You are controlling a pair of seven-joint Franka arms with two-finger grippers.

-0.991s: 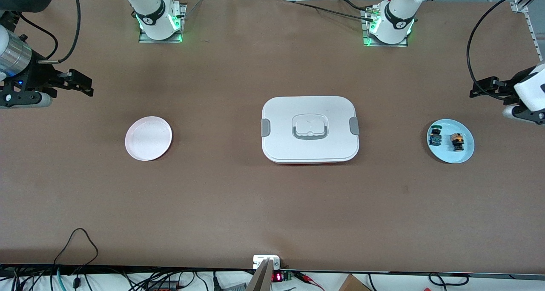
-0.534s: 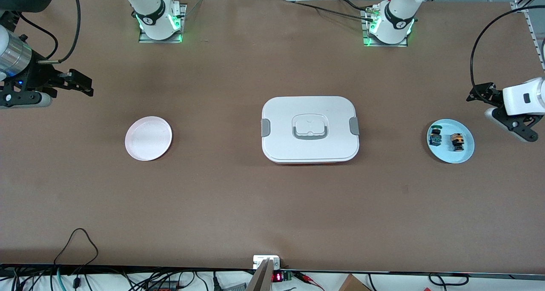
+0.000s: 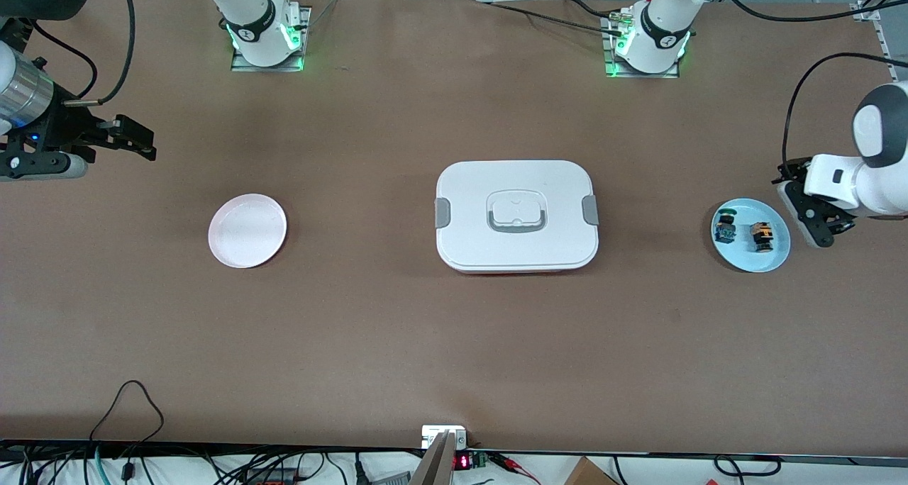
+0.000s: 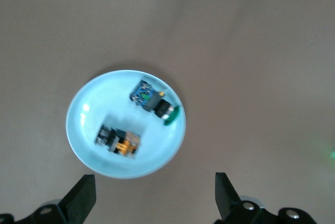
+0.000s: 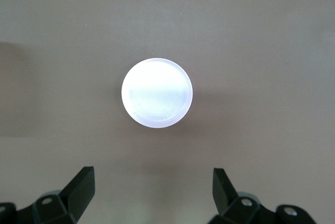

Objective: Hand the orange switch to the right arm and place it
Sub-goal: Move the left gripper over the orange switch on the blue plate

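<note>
Front view: white lunch box (image 3: 516, 215) sits mid-bench as the landmark.
Orange switch (image 3: 761, 236): lies in the blue plate (image 3: 777, 257), toward the left arm's end of the bench from the lunch box, beside the green switch (image 3: 725, 229), which is closer to the box.
Left hand (image 3: 809, 205): fingers spread, empty, up in the air just beside the blue plate's outer rim, likely lining up for the pickup.
Right hand (image 3: 135, 141): fingers spread, empty, waiting toward the right arm's end of the bench.
Pink plate (image 3: 247, 230): bare, apparently the drop spot.
Handover: not yet begun.
</note>
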